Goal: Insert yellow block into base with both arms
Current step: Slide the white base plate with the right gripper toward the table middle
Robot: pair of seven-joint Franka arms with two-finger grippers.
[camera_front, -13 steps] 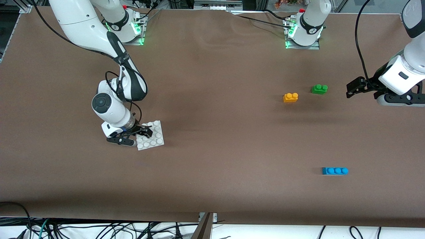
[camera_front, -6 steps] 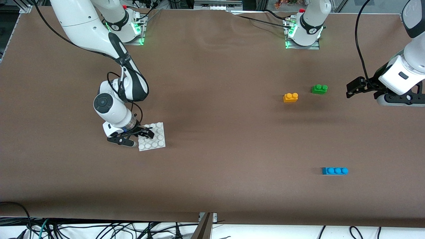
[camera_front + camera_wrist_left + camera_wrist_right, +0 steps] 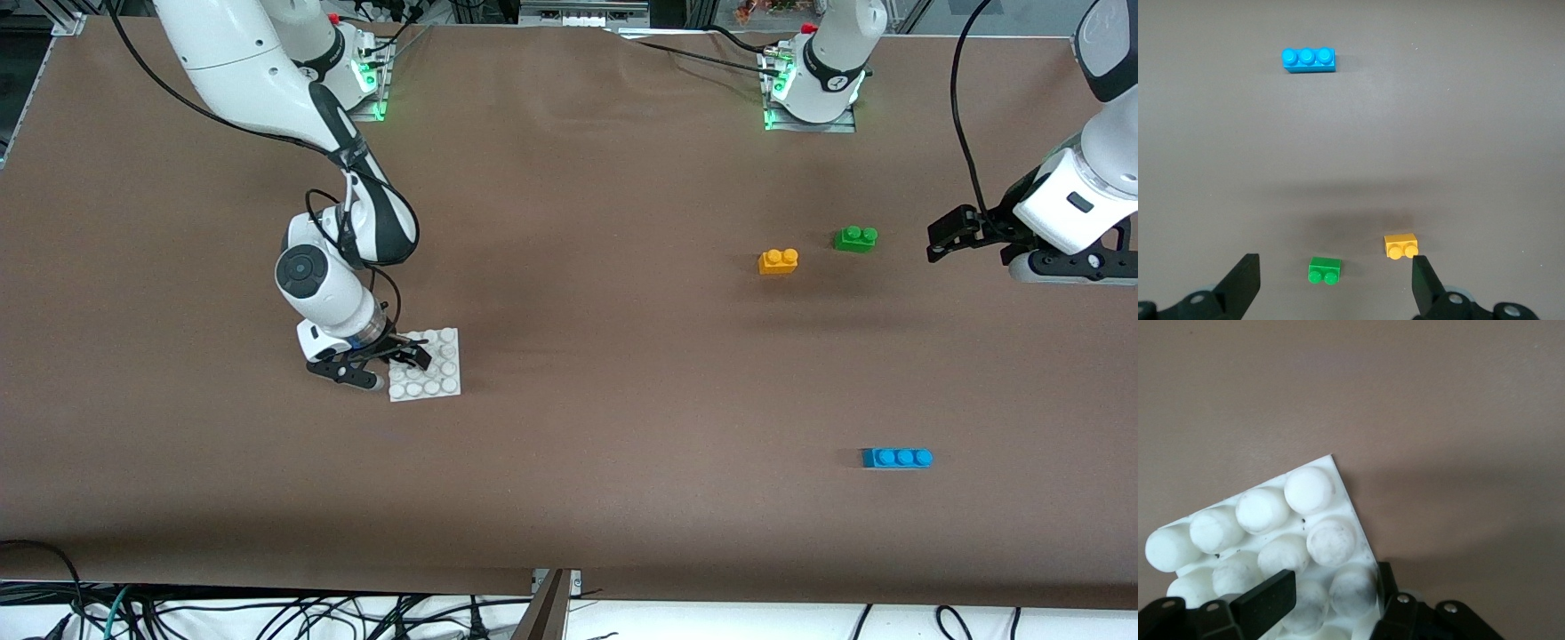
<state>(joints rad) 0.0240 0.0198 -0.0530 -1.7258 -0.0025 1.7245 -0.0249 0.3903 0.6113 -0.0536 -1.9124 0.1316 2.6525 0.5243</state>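
The white studded base (image 3: 437, 375) lies toward the right arm's end of the table. My right gripper (image 3: 406, 356) is shut on the base's corner; in the right wrist view its fingers (image 3: 1265, 600) straddle the corner studs of the base (image 3: 1298, 513). The yellow block (image 3: 778, 260) sits on the table toward the left arm's end, beside the green brick (image 3: 855, 238). My left gripper (image 3: 948, 236) is open and empty, up in the air beside the green brick. The left wrist view shows the yellow block (image 3: 1401, 246) and green brick (image 3: 1324, 271) between its open fingertips (image 3: 1423, 280).
A blue three-stud brick (image 3: 897, 458) lies nearer the front camera at the left arm's end, also in the left wrist view (image 3: 1309, 59). Brown cloth covers the table (image 3: 587, 356). The arm bases (image 3: 809, 98) stand along the back edge.
My right gripper has moved toward the left arm's end, taking the base with it and turning it squarer. The left arm and the bricks have not moved.
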